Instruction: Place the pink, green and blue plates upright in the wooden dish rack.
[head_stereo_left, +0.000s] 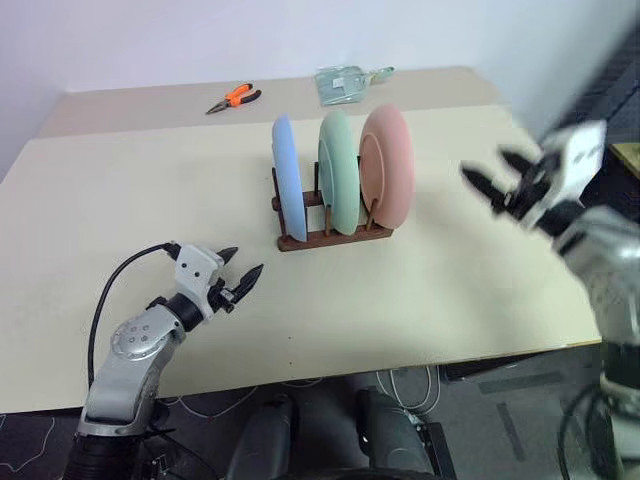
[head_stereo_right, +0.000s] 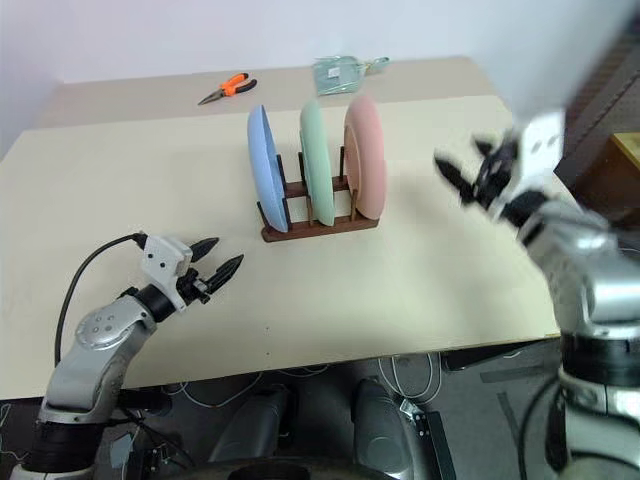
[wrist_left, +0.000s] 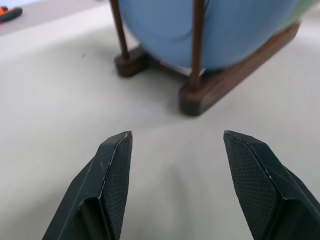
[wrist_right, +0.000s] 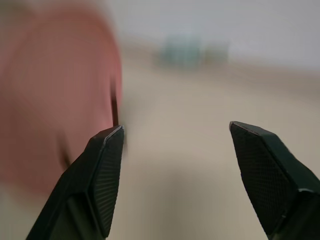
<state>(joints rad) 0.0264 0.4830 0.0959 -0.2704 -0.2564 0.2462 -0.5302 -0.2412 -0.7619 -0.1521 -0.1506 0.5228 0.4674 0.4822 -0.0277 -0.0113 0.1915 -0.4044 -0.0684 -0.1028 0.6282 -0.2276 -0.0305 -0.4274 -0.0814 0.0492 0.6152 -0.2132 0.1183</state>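
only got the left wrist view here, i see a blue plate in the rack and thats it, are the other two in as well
Observer: Yes. The green plate and the pink plate stand upright in the wooden dish rack, beside the blue plate.
Operator: which order
Observer: Blue on the robot's left, green in the middle, pink on the right.
Operator: right pincer holding anything
Observer: No. The right pincer is open and empty, in the air to the right of the rack.
Operator: anything else on the table
Observer: Orange-handled pliers and a clear greenish item lie at the far edge.
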